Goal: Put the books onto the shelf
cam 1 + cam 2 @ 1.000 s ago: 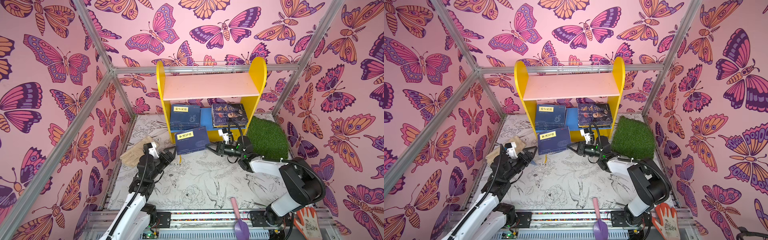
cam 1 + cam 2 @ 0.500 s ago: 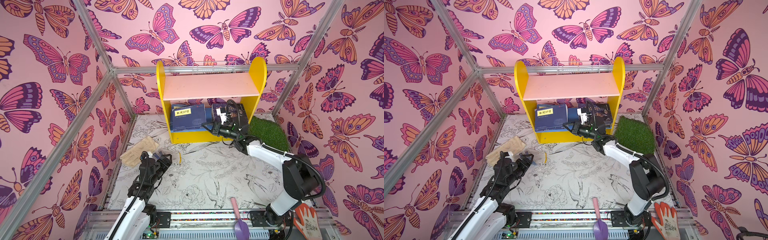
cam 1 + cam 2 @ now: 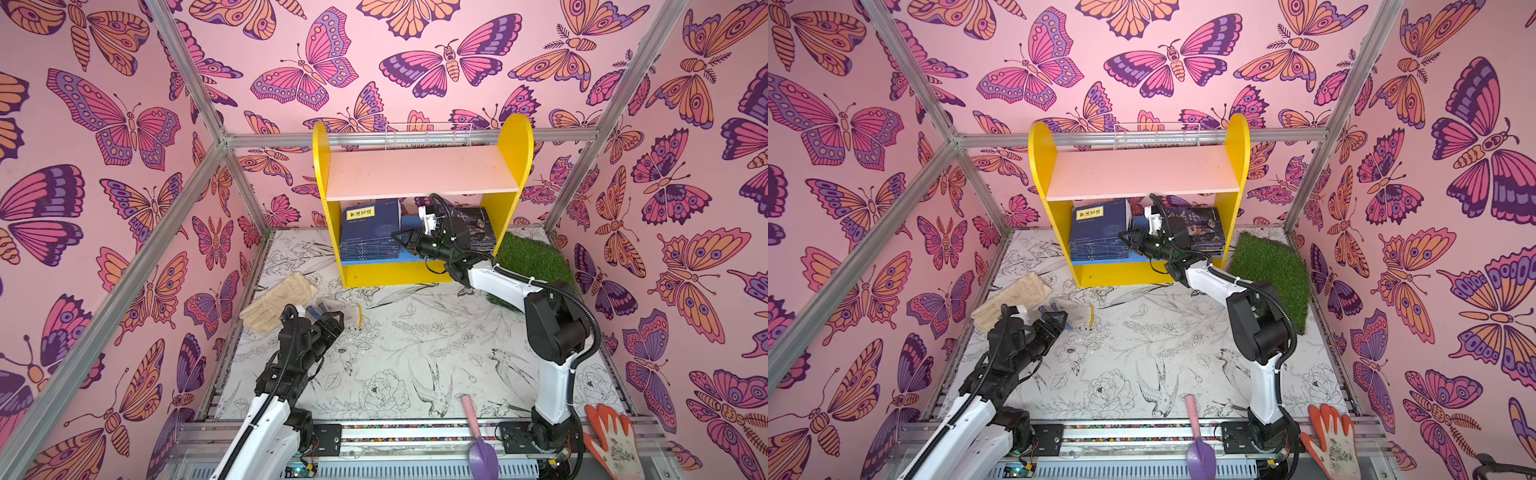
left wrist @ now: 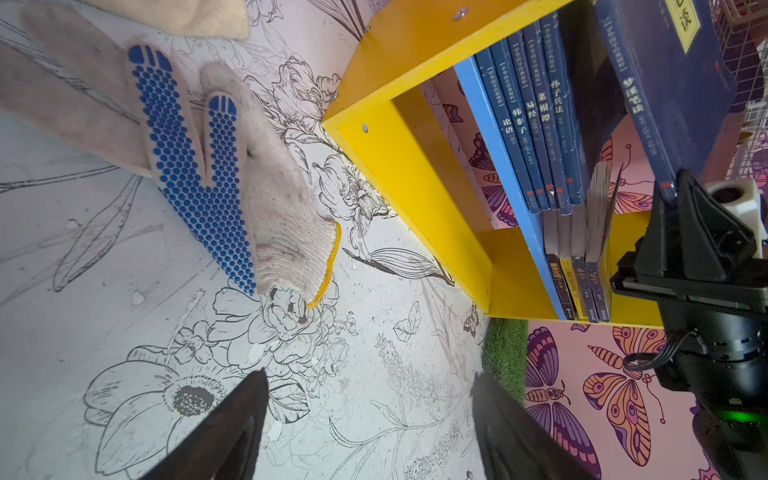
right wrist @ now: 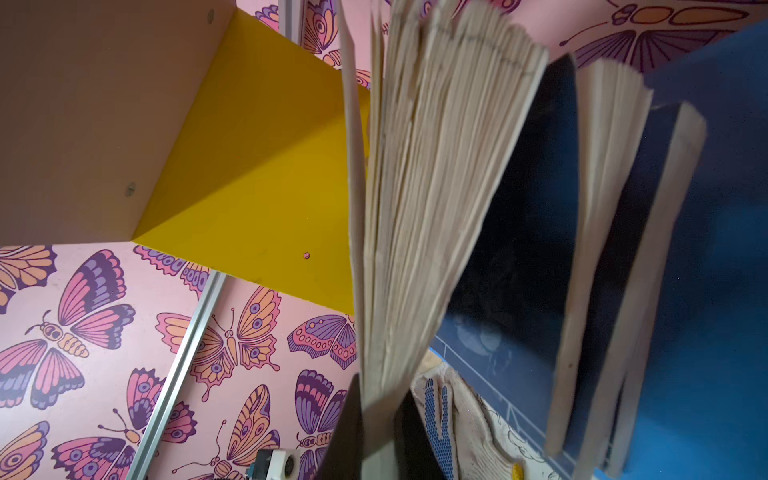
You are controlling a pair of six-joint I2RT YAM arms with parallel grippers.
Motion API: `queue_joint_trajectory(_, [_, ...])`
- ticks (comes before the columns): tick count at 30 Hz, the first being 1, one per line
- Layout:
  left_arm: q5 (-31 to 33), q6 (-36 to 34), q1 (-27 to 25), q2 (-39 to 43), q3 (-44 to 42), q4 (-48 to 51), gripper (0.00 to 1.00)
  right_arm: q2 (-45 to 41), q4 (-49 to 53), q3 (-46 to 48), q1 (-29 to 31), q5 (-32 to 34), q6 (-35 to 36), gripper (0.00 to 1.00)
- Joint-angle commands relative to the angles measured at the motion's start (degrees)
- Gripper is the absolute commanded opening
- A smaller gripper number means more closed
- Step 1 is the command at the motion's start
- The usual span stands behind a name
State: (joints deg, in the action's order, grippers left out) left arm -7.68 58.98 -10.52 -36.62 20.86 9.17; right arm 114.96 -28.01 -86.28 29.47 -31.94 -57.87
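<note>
1. The white counter with a black flower-and-bird line print carries the two-tier shelf with yellow round-topped sides, pale pink upper board and blue lower board at its far edge. The upper board is bare.

2. The books lie on the lower board in two flat piles: a stack of navy paperbacks on the left and a stack of dark portrait-cover paperbacks on the right. No book shows on the counter in either top view.

3. One navy paperback with a yellow title label sits tilted above the navy stack, not yet flat on it.

4. The right gripper reaches into the lower tier. Its jaws are narrow and pinch the labelled paperback at its page edge; the right wrist view shows the fanned pages between them.

5. The left gripper hovers over the counter, well apart from the shelf, jaws wide and empty.

6. Governing relation: the navy stack lies directly under the held paperback, leftward of the right jaws. The right arm is nearer. Judged next step: lower, then release.
</note>
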Motion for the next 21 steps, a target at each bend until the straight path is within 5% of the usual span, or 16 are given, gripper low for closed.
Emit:
queue_joint_trajectory(1, [-0.1, -1.2, 0.2, 0.8, 0.4, 1.8, 0.79, 1.6, 0.2, -3.4, -0.3, 1.1, -0.6, 0.03])
queue_joint_trajectory(13, [-0.1, -1.2, 0.3, 0.5, 0.5, 2.0, 0.79, 6.1, 4.2, -7.7, 0.3, -0.5, -1.1, 0.07])
queue_joint_trajectory(21, [-0.1, -0.2, 0.3, 0.5, 0.3, 2.0, 0.79, 4.4, 20.6, -12.9, 0.2, 3.6, 5.3, 0.44])
